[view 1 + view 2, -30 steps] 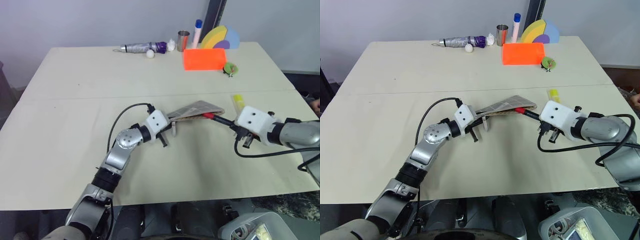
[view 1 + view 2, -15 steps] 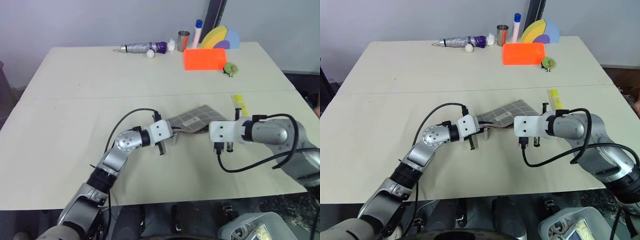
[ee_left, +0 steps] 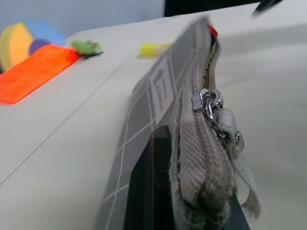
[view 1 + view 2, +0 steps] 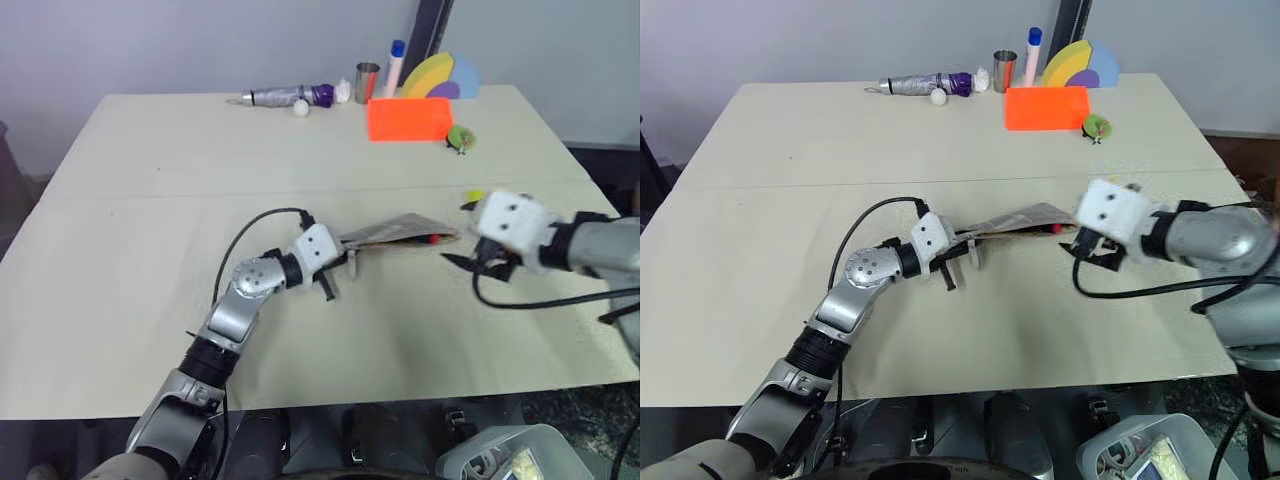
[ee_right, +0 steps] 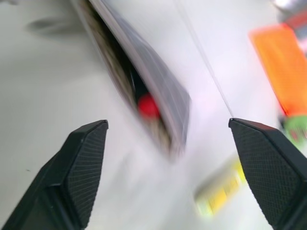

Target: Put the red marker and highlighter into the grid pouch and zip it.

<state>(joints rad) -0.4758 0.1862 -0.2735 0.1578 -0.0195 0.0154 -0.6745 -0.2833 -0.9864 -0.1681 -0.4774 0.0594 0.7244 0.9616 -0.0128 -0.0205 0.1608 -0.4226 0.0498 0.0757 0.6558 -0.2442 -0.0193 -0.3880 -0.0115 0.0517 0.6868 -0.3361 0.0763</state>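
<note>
Two grippers over beige table (image 4: 150, 200): left gripper (image 4: 338, 272) pinches grid pouch (image 4: 395, 232) end; right gripper (image 5: 168, 158) spread wide, red marker (image 5: 148, 106) tip just ahead, highlighter (image 5: 221, 192) beyond. Grey wall (image 4: 200, 40) behind.

Right gripper (image 5: 168, 177): two black textured fingers (image 5: 81, 167), spread wide, nothing between. Grid pouch (image 5: 144, 81): mouth gaping, red marker (image 5: 148, 106) end inside. Highlighter (image 5: 221, 191): yellow, blurred, on pale table (image 5: 57, 86). Orange-red box (image 5: 278, 67): beyond.

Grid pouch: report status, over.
Left gripper shut on grid pouch. Right gripper open, empty. Red marker inside pouch; highlighter on table. Zipper open.
</note>
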